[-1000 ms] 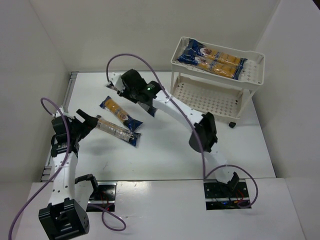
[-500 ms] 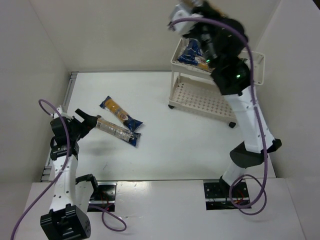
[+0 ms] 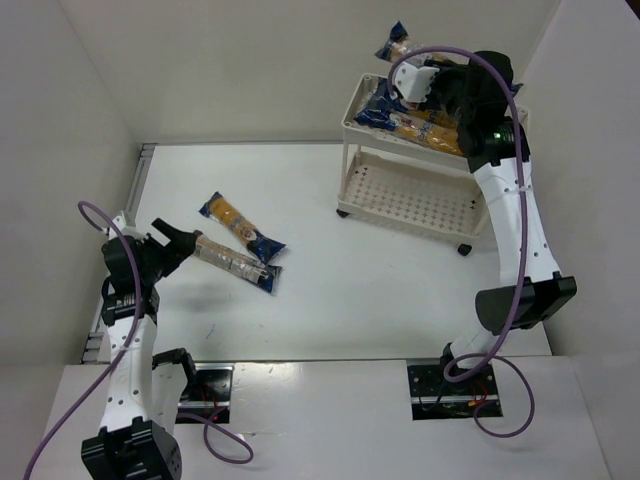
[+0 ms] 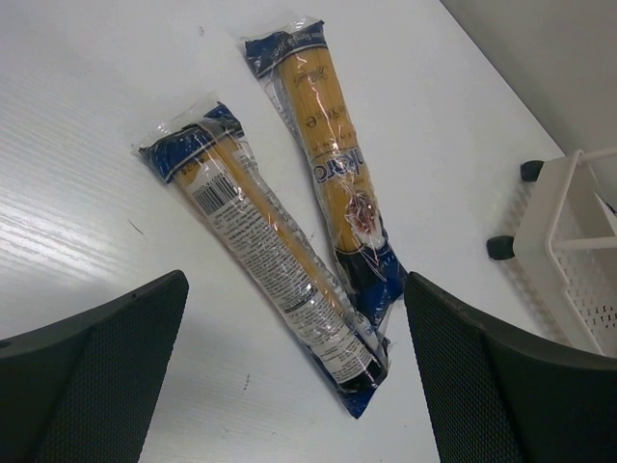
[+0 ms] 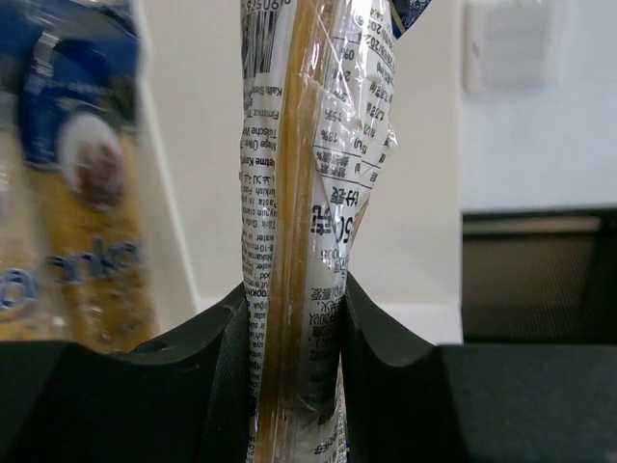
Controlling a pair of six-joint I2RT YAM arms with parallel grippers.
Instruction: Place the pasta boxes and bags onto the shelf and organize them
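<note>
My right gripper (image 3: 428, 80) is shut on a pasta bag (image 5: 304, 193) and holds it in the air over the back left of the shelf's top tray; the bag's blue end (image 3: 397, 42) sticks out above the shelf (image 3: 410, 192). Two pasta packs (image 3: 425, 118) lie side by side on the top tray, blurred at the left of the right wrist view (image 5: 77, 193). Two more packs lie on the table: one (image 3: 240, 224) (image 4: 333, 174) and one nearer me (image 3: 235, 262) (image 4: 265, 256). My left gripper (image 3: 175, 243) (image 4: 299, 386) is open and empty, just left of the nearer pack.
The shelf's lower tray holds nothing. White walls close in the table at the back and both sides. A wheel and corner of the shelf (image 4: 569, 241) show at the right of the left wrist view.
My right arm already had a pasta bag in the air over the table and swung it up and right, and now holds it over the shelf's top tray. The left arm has barely moved.
</note>
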